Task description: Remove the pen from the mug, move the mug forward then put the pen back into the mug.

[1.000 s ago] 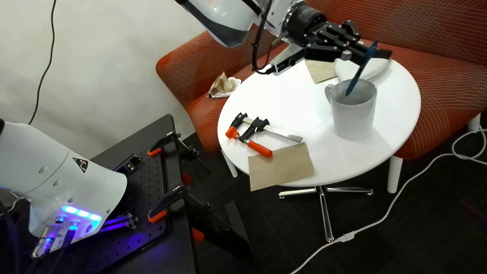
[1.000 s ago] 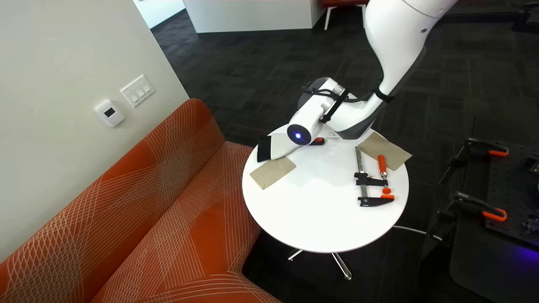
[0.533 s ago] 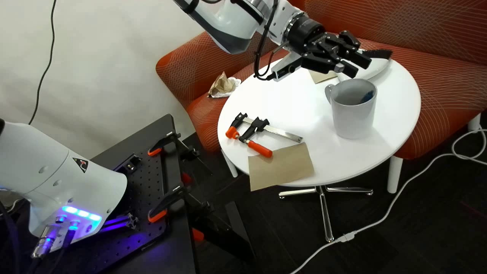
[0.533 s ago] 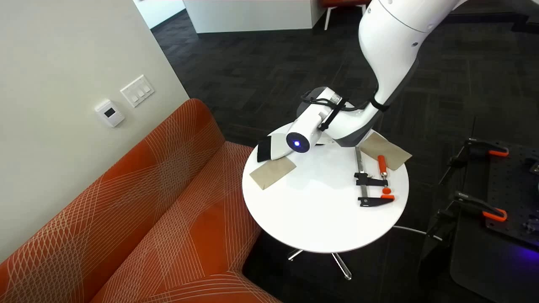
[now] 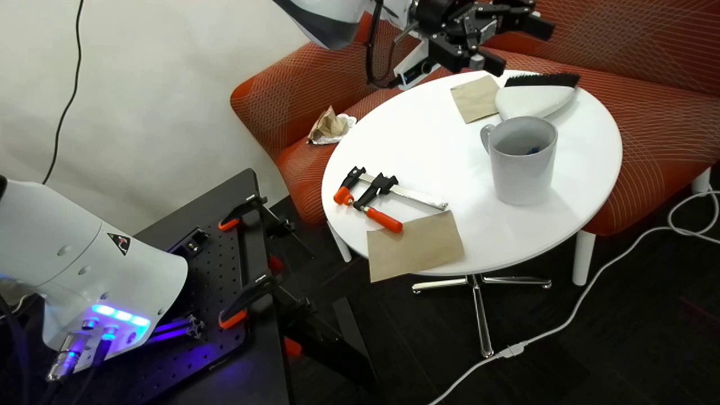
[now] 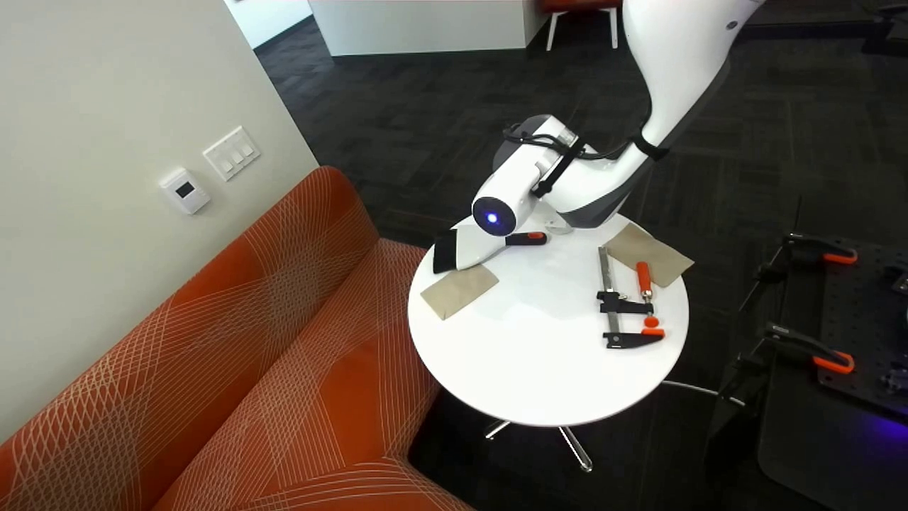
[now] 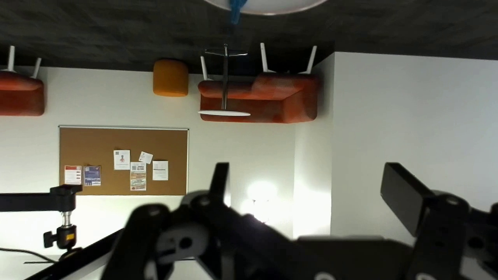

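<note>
The white mug stands upright on the round table, its handle turned toward the robot base side in an exterior view. Inside it lies the dark blue pen, of which only a small bit shows above the near wall. Above and behind the mug, my gripper is wide open and holds nothing. In the wrist view the gripper has only background between its spread fingers, and the pen's blue end shows at the top edge against a pale curved rim. Elsewhere the arm mostly hides the mug.
A white brush with black bristles lies behind the mug, near a brown paper piece. An orange-handled clamp and another brown paper lie toward the table's edge. The red sofa borders the round table.
A second ago my gripper held the pen upright over the mug. It let go, the pen dropped lower inside, and the gripper has spread wider and risen away. The mug stays put.
</note>
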You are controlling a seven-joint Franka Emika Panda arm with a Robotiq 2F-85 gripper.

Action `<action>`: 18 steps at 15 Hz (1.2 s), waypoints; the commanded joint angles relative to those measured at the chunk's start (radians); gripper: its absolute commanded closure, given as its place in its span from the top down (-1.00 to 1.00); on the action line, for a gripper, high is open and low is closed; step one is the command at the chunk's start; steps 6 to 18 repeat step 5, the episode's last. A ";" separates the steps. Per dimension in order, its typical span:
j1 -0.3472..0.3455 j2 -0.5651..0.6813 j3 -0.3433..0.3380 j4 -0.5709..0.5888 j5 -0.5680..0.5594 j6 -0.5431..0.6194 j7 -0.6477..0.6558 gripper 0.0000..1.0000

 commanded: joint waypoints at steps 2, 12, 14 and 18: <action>-0.003 -0.128 0.022 -0.115 -0.007 -0.025 0.055 1.00; -0.015 -0.071 0.024 -0.051 -0.007 -0.009 0.009 1.00; -0.015 -0.071 0.024 -0.051 -0.007 -0.009 0.009 1.00; -0.015 -0.071 0.024 -0.051 -0.007 -0.009 0.009 1.00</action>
